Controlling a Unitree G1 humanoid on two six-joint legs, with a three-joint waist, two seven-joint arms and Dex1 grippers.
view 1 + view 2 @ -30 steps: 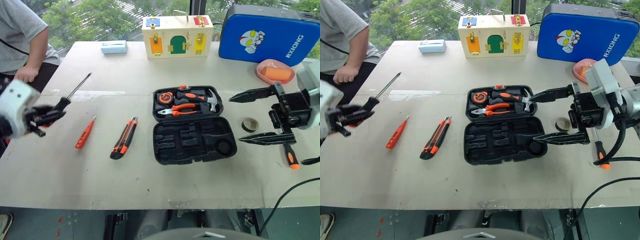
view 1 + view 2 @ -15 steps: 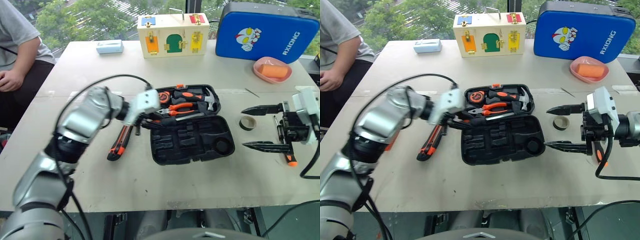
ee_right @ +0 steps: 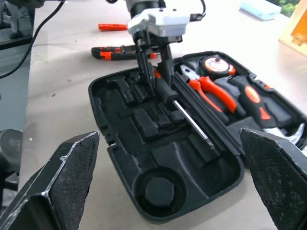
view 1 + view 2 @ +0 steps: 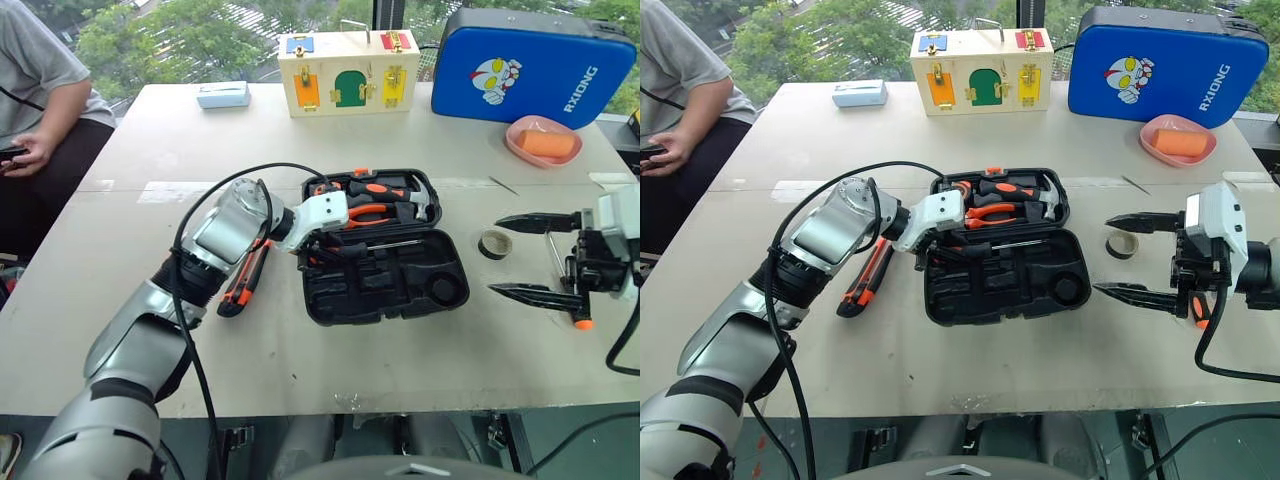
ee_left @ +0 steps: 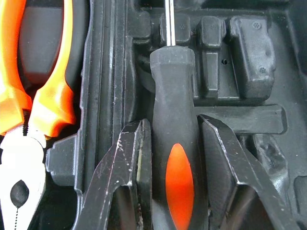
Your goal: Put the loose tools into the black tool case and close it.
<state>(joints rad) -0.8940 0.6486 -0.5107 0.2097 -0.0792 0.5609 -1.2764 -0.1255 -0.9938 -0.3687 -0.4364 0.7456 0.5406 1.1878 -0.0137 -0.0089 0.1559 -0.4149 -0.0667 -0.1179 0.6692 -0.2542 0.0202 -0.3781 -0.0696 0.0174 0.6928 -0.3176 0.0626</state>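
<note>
Case (image 4: 385, 290) lies open mid-table, lid half at 12 o'clock, recessed half at 6. Lid half holds pliers (image 4: 372, 212), hammer (image 4: 415, 200) and a tape measure, partly hidden by the left arm.

Left gripper (image 3: 154, 72) reaches down into the recessed half near its hinge edge. Its fingers (image 5: 127, 172) flank the black-and-orange handle of a screwdriver (image 5: 173, 158); in the left wrist view one finger sits against the handle, the other just beside it, whether it touches I cannot tell. Handle lies in the moulded recess; shaft runs along the hinge edge toward 3 o'clock, seen in the right wrist view as a thin steel rod across the recesses.

Knife (image 4: 240, 285) lies on the table at 9 o'clock of the case, just beside it, partly under the left arm. Tester (image 3: 115, 27) lies beyond the knife, farther from the case, seen in the right wrist view.

Tape roll (image 4: 494, 244) sits on the table at 3 o'clock of the case, near but apart. Right gripper (image 4: 540, 256) hovers beyond the roll at 3 o'clock, fingers spread wide, holding nothing. Second screwdriver (image 4: 580, 318) lies on the table under that gripper; its orange butt end shows.

Round recess at the 4 o'clock corner of the case is empty.

Blue case (image 4: 535, 65), wooden latch box (image 4: 348, 72) and pink dish (image 4: 547, 140) stand along the far edge at 12 to 2 o'clock. A person (image 4: 40, 90) sits at the 10 o'clock corner.
</note>
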